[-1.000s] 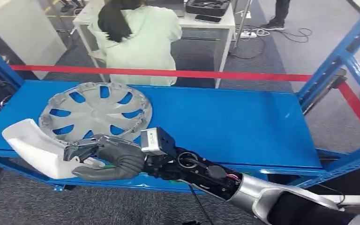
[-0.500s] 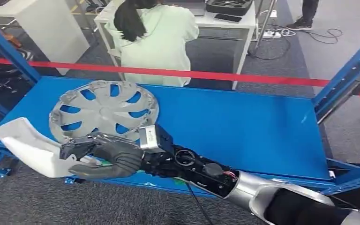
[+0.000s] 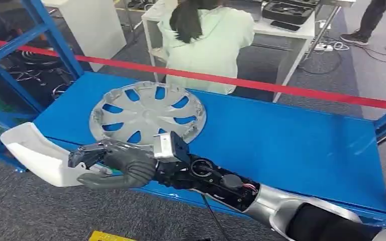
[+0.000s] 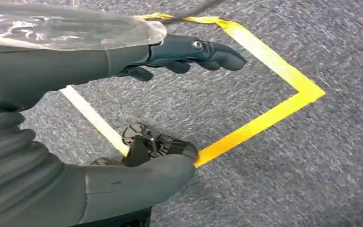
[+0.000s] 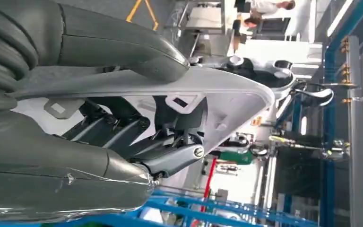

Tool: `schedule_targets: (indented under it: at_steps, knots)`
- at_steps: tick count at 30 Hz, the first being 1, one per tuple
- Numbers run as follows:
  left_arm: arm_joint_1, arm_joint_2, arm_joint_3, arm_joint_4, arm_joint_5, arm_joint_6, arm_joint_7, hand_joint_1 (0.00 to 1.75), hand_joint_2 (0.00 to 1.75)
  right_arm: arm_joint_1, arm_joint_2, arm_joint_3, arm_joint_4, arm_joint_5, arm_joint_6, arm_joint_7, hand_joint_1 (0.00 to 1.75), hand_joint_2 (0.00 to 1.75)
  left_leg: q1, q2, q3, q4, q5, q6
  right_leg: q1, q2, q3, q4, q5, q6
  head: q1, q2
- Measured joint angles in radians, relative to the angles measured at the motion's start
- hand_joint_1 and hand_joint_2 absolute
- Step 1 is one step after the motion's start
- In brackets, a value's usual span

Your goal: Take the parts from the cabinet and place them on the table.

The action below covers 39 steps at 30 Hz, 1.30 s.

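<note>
A white curved plastic part (image 3: 37, 155) juts out past the front left edge of the blue cabinet shelf (image 3: 291, 145). My right hand (image 3: 118, 168) grips its near end, thumb on one side and fingers on the other. In the right wrist view the same white part (image 5: 227, 101) lies clamped between the thumb and dark fingers of my right hand (image 5: 123, 127). A silver wheel cover (image 3: 148, 113) lies flat on the shelf just behind that hand. My left hand (image 4: 42, 80) hangs over grey carpet with its fingers apart and nothing in it.
A red barrier tape (image 3: 281, 88) runs behind the shelf. Beyond it a person in a light green top (image 3: 211, 45) sits at a white table (image 3: 301, 27). Blue cabinet posts (image 3: 50, 35) stand at the left. Yellow floor tape (image 4: 264, 118) marks the carpet.
The camera has turned left, so the whole scene has slid to the right. My right hand still holds the white part, now a little further off the shelf edge.
</note>
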Motion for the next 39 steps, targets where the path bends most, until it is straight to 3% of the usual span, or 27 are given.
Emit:
schedule_targets:
  at_steps: [1, 2, 4, 5, 6, 9, 10, 11, 12, 13, 15, 16, 18, 19, 20, 21, 23, 26, 27, 30, 31, 32, 33, 35, 36, 37, 39]
  knots:
    - [0.001, 0.000, 0.000, 0.000, 0.000, 0.000, 0.000, 0.00, 1.75, 0.001, 0.000, 0.000, 0.000, 0.000, 0.000, 0.002, 1.75, 1.75, 0.000, -0.010, 0.001, 0.000, 0.000, 0.000, 0.000, 0.001, -0.006, 0.003, 0.014, -0.002, 0.000, 0.000]
    - [0.002, 0.000, 0.000, 0.000, 0.000, -0.002, 0.000, 0.00, 1.75, 0.001, 0.000, 0.000, 0.000, -0.002, -0.001, 0.003, 1.75, 1.75, 0.000, -0.021, 0.003, 0.000, 0.000, 0.000, 0.000, 0.001, 0.010, -0.041, 0.050, -0.004, 0.003, 0.000]
    - [0.002, -0.001, 0.000, 0.000, 0.000, -0.008, 0.000, 0.00, 1.75, -0.001, 0.000, 0.000, 0.000, -0.007, -0.001, 0.004, 1.75, 1.75, 0.000, -0.043, 0.010, 0.001, -0.002, -0.002, 0.000, 0.014, 0.097, -0.233, 0.156, -0.014, 0.009, 0.000]
    - [0.002, -0.002, 0.000, 0.000, 0.001, -0.008, 0.000, 0.00, 1.75, -0.002, 0.000, 0.000, 0.000, -0.009, 0.000, 0.004, 1.75, 1.75, 0.001, -0.051, 0.010, 0.001, -0.003, -0.004, 0.000, 0.046, 0.133, -0.316, 0.190, -0.020, 0.011, 0.000]
    - [0.000, -0.002, 0.000, 0.000, 0.002, -0.008, -0.001, 0.00, 1.75, -0.005, 0.000, 0.000, 0.000, -0.011, 0.000, 0.004, 1.75, 1.75, -0.006, -0.058, 0.006, 0.008, -0.005, -0.009, -0.002, 0.059, 0.144, -0.345, 0.179, -0.022, 0.008, 0.000]
    - [0.008, -0.002, 0.000, 0.000, 0.004, -0.008, -0.003, 0.00, 1.75, -0.005, 0.000, 0.000, 0.000, -0.013, 0.000, 0.006, 1.75, 1.75, 0.003, -0.075, 0.001, 0.001, 0.001, -0.027, 0.005, 0.043, 0.142, -0.343, 0.182, -0.030, 0.003, 0.000]
    - [0.011, 0.002, 0.000, 0.000, 0.005, -0.008, -0.003, 0.00, 1.75, -0.007, 0.004, 0.000, 0.000, -0.013, 0.000, 0.006, 1.75, 1.75, 0.000, -0.078, 0.001, 0.002, 0.000, -0.033, -0.001, 0.034, 0.147, -0.354, 0.188, -0.037, 0.004, 0.000]
    - [0.014, 0.000, 0.000, 0.000, 0.005, -0.008, -0.003, 0.00, 1.75, -0.008, 0.006, 0.000, 0.000, -0.013, 0.000, 0.007, 1.75, 1.75, 0.000, -0.045, -0.002, 0.020, -0.013, -0.036, -0.005, 0.024, 0.152, -0.361, 0.192, -0.041, 0.002, 0.000]
    - [0.013, -0.001, 0.000, 0.000, 0.006, -0.008, -0.003, 0.00, 1.75, -0.011, 0.009, 0.000, -0.001, -0.014, 0.000, 0.006, 1.75, 1.75, -0.003, -0.011, -0.026, 0.066, -0.043, -0.043, -0.006, 0.019, 0.152, -0.363, 0.193, -0.045, -0.012, 0.000]
    - [0.011, -0.001, 0.000, 0.000, 0.006, -0.007, -0.003, 0.00, 1.75, -0.013, 0.009, 0.000, 0.000, -0.016, 0.000, 0.006, 1.75, 1.75, 0.000, 0.005, -0.067, 0.149, -0.087, -0.049, -0.005, 0.009, 0.151, -0.363, 0.192, -0.047, -0.023, 0.000]
    - [0.012, -0.001, 0.000, 0.000, 0.006, -0.006, -0.004, 0.00, 1.75, -0.009, 0.008, 0.000, 0.000, -0.019, -0.001, 0.007, 1.75, 1.75, 0.005, 0.012, -0.152, 0.315, -0.150, -0.059, -0.004, -0.011, 0.149, -0.362, 0.191, -0.048, -0.024, 0.000]
    - [0.013, -0.002, 0.000, 0.000, 0.006, -0.006, -0.004, 0.00, 1.75, -0.009, 0.008, 0.001, 0.000, -0.019, -0.001, 0.007, 1.75, 1.75, 0.008, 0.013, -0.170, 0.346, -0.151, -0.062, -0.004, -0.020, 0.149, -0.362, 0.190, -0.047, -0.025, 0.000]
    - [0.016, -0.001, 0.000, 0.000, 0.006, -0.006, -0.004, 0.00, 1.75, -0.009, 0.008, 0.001, 0.000, -0.021, -0.001, 0.007, 1.75, 1.75, 0.014, 0.017, -0.136, 0.273, -0.097, -0.066, -0.005, -0.033, 0.151, -0.362, 0.188, -0.044, -0.025, 0.000]
    - [0.016, 0.000, 0.000, 0.000, 0.006, -0.006, -0.004, 0.00, 1.75, -0.009, 0.009, 0.001, 0.000, -0.021, -0.001, 0.007, 1.75, 1.75, 0.017, 0.023, -0.094, 0.189, -0.056, -0.066, -0.006, -0.039, 0.153, -0.361, 0.186, -0.042, -0.026, 0.000]
    - [0.015, 0.001, 0.000, 0.000, 0.007, -0.006, -0.005, 0.00, 1.75, -0.010, 0.009, 0.001, 0.000, -0.021, -0.002, 0.007, 1.75, 1.75, 0.018, 0.043, -0.021, 0.051, 0.001, -0.066, -0.007, -0.048, 0.157, -0.359, 0.182, -0.035, -0.026, 0.000]
    - [0.013, 0.001, 0.000, 0.000, 0.006, -0.006, -0.006, 0.00, 1.75, -0.011, 0.009, 0.001, 0.000, -0.021, -0.002, 0.007, 1.75, 1.75, 0.014, 0.068, -0.001, 0.001, -0.006, -0.060, -0.005, -0.054, 0.158, -0.358, 0.178, -0.029, -0.027, 0.000]
    - [0.013, -0.002, 0.000, 0.000, 0.007, -0.006, -0.008, 0.00, 1.75, -0.012, 0.009, 0.001, 0.000, -0.024, -0.002, 0.007, 1.75, 1.75, 0.007, 0.049, -0.006, 0.007, 0.001, -0.038, 0.002, -0.057, 0.158, -0.356, 0.176, -0.019, -0.023, 0.000]
    - [0.016, -0.001, 0.000, 0.000, 0.007, -0.005, -0.009, 0.00, 1.75, -0.013, 0.010, 0.001, 0.000, -0.024, -0.002, 0.007, 1.75, 1.75, 0.006, 0.033, -0.006, 0.006, -0.001, -0.018, -0.002, -0.072, 0.163, -0.357, 0.169, -0.005, -0.018, 0.000]
    - [0.017, -0.002, 0.000, 0.000, 0.007, -0.005, -0.010, 0.00, 1.75, -0.013, 0.010, 0.000, -0.001, -0.024, -0.002, 0.008, 1.75, 1.75, 0.009, 0.026, -0.003, 0.003, 0.002, -0.012, -0.007, -0.041, 0.159, -0.334, 0.150, 0.002, -0.013, 0.000]
    - [0.014, 0.000, 0.000, 0.000, 0.007, -0.005, -0.010, 0.00, 1.75, -0.013, 0.010, 0.000, -0.003, -0.025, -0.002, 0.008, 1.75, 1.75, 0.004, 0.007, -0.005, 0.003, 0.001, 0.001, -0.007, -0.004, 0.042, -0.083, 0.022, 0.004, 0.004, 0.000]
    - [0.015, 0.000, 0.000, 0.000, 0.007, -0.005, -0.010, 0.00, 1.75, -0.010, 0.010, 0.000, -0.003, -0.025, -0.002, 0.007, 1.75, 1.75, 0.001, -0.002, -0.005, 0.004, 0.002, 0.003, -0.007, -0.002, 0.010, -0.018, 0.002, 0.004, 0.005, 0.000]
    - [0.016, 0.000, 0.000, 0.000, 0.007, -0.005, -0.010, 0.00, 1.75, -0.008, 0.010, 0.000, -0.003, -0.025, -0.002, 0.007, 1.75, 1.75, -0.001, -0.011, -0.005, 0.004, 0.002, 0.003, -0.007, 0.000, -0.005, 0.008, 0.005, 0.002, 0.006, 0.000]
    - [0.017, -0.001, 0.000, 0.000, 0.007, -0.003, -0.010, 0.00, 1.75, -0.007, 0.010, 0.000, -0.003, -0.025, -0.002, 0.007, 1.75, 1.75, -0.002, -0.023, -0.004, 0.004, 0.002, 0.003, -0.006, 0.001, 0.006, -0.022, 0.034, -0.002, 0.005, 0.000]
    - [0.016, -0.002, 0.000, 0.000, 0.007, -0.001, -0.010, 0.00, 1.75, -0.008, 0.010, 0.000, -0.003, -0.025, -0.002, 0.007, 1.75, 1.75, -0.003, -0.047, -0.001, 0.006, 0.002, 0.002, -0.003, 0.018, 0.088, -0.199, 0.134, -0.016, 0.008, 0.000]
    - [0.016, -0.003, 0.000, 0.000, 0.007, 0.000, -0.010, 0.00, 1.75, -0.009, 0.010, 0.000, -0.003, -0.025, -0.002, 0.007, 1.75, 1.75, -0.003, -0.056, 0.000, 0.006, 0.002, 0.002, -0.002, 0.054, 0.133, -0.294, 0.176, -0.025, 0.011, 0.000]
    - [0.014, -0.006, 0.000, 0.000, 0.007, 0.000, -0.012, 0.00, 1.75, -0.011, 0.010, 0.000, -0.003, -0.025, -0.002, 0.007, 1.75, 1.75, -0.008, -0.065, -0.005, 0.011, 0.002, -0.002, -0.003, 0.083, 0.150, -0.337, 0.173, -0.033, 0.007, 0.000]
    - [0.015, -0.006, 0.000, 0.000, 0.006, 0.000, -0.013, 0.00, 1.75, -0.012, 0.010, -0.001, -0.003, -0.025, -0.005, 0.007, 1.75, 1.75, 0.000, -0.079, -0.012, 0.010, 0.006, -0.013, 0.002, 0.067, 0.148, -0.342, 0.174, -0.030, 0.004, 0.000]
